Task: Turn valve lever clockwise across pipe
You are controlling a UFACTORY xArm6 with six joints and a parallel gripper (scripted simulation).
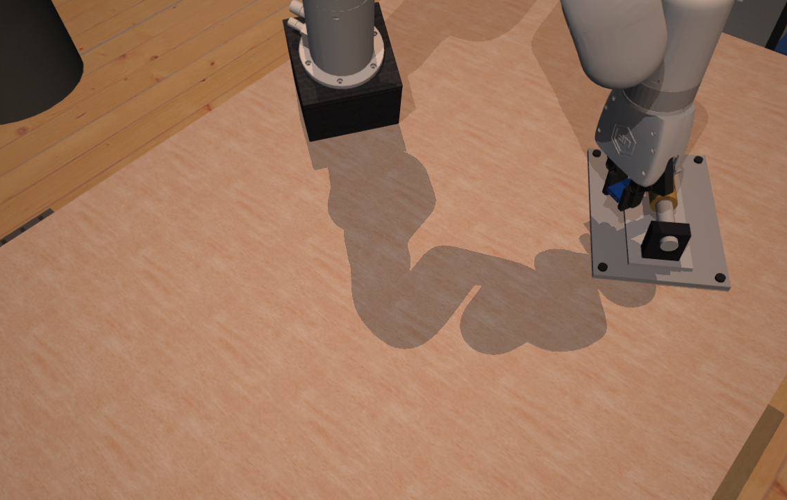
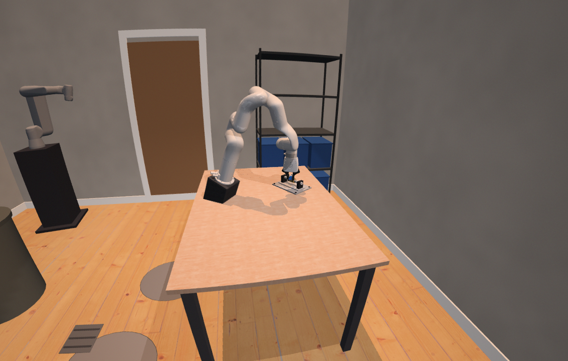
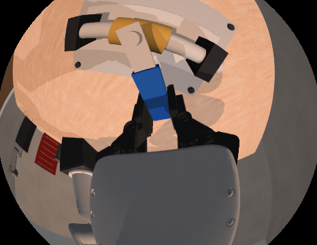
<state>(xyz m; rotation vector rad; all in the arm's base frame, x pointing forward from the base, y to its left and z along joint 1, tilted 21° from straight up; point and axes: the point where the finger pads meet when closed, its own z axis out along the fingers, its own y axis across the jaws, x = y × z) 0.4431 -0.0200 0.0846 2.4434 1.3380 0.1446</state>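
No words or numbers can be read; the end effector (image 1: 632, 194) housing bears only an embossed hexagonal emblem (image 1: 622, 140).

Robot lab: second arm (image 2: 38, 114) on pedestal, shelf rack (image 2: 258, 112), worktable (image 2: 272, 251).

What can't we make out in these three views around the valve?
- Top view: the gripper body covers most of the lever, the stem and the pipe's far clamp.
- Exterior view: the valve is too small to read the lever angle.
- Wrist view: the blue lever tip sits between the fingers; the pad contact faces are hidden, and the table under the gripper housing is blocked.
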